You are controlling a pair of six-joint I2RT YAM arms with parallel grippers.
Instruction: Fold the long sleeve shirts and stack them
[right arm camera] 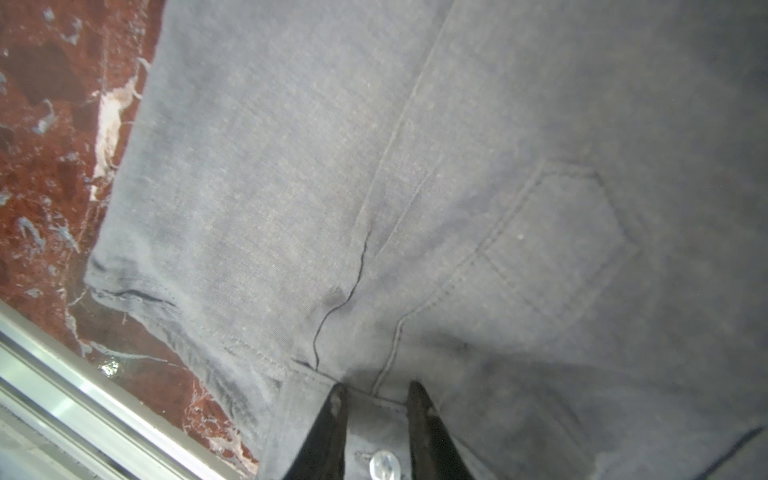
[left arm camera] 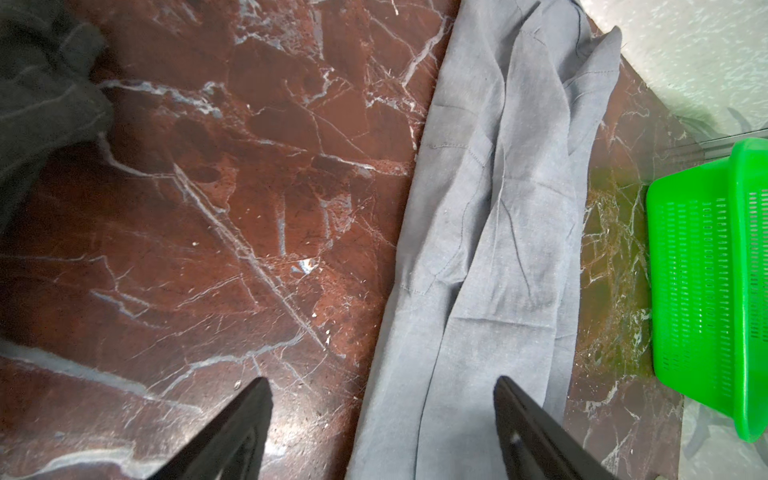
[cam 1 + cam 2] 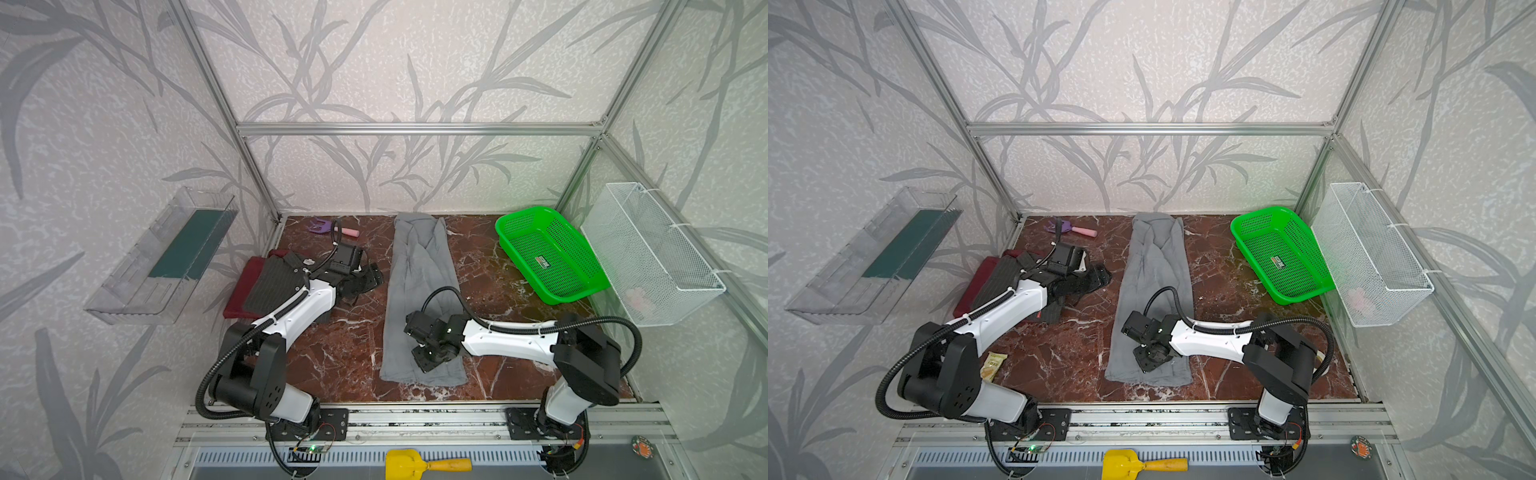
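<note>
Folding of the light grey shirt (image 3: 419, 270) is half done, I judge: it lies on the table (image 3: 345, 345) as a long strip, sleeves tucked in. My right claw (image 1: 376, 388) stands narrow at its near end, seemingly pinching cloth by a button (image 1: 384, 463), though that view is dim. My left claw (image 2: 382, 382) hangs spread beside the strip. Next, that end must travel to the far end. The dark pinstriped shirt (image 3: 274, 286) sits folded atop the maroon shirt (image 3: 245, 286).

Bright, even light with soft shadows; top views bow at the edges, right wrist view is hazy.
</note>
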